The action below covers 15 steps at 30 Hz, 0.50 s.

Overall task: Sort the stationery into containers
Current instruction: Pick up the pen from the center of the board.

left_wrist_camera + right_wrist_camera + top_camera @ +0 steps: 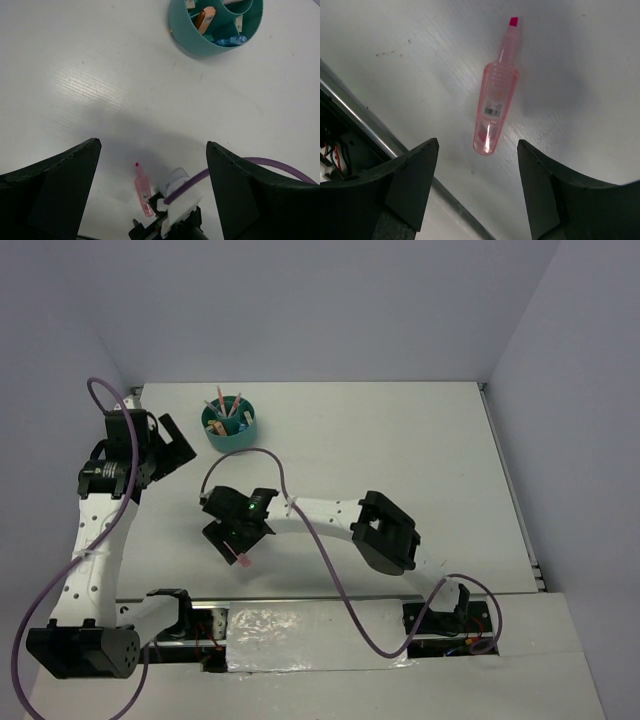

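A pink marker [240, 558] lies flat on the white table near its front edge. My right gripper [235, 543] hovers just over it, open, and the marker [496, 100] lies just ahead of the fingertips, its red tip pointing away; nothing is between the jaws [477, 144]. The round teal organiser [228, 442] stands at the back left with several pens and markers in it. My left gripper [182, 440] hangs open and empty to the left of it. The left wrist view looks past my left gripper [152, 145] to the organiser [200, 42], the pink marker [142, 190] and my right gripper [170, 220].
A purple cable [300, 525] loops over the right arm. A metal rail [370, 132] runs along the table's front edge close to the marker. Grey walls close the table at the back and on both sides.
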### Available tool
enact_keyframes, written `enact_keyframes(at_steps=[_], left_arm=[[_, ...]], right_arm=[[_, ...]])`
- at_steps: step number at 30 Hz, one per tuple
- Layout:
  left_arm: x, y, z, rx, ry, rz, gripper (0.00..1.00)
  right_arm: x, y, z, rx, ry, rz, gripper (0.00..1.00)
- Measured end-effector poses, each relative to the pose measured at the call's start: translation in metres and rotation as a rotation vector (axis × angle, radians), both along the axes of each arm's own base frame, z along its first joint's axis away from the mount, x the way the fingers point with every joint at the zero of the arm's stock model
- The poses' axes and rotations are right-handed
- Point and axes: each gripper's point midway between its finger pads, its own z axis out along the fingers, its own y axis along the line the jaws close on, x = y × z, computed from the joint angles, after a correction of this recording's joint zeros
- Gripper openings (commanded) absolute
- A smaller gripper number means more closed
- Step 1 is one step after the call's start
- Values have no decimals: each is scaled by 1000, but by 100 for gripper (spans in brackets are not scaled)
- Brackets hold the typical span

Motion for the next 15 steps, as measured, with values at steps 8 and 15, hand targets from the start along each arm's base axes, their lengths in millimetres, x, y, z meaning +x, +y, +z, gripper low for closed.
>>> enact_keyframes(at_steps=[8,15], left_arm=[[-3,-1,8,-9,11,-28,99],[-3,2,22,-8,-7,-21,99]], right_arm=[[13,10,-32,-93,-48,-20,65],[20,-1,-39,-121,-88,-76,16]])
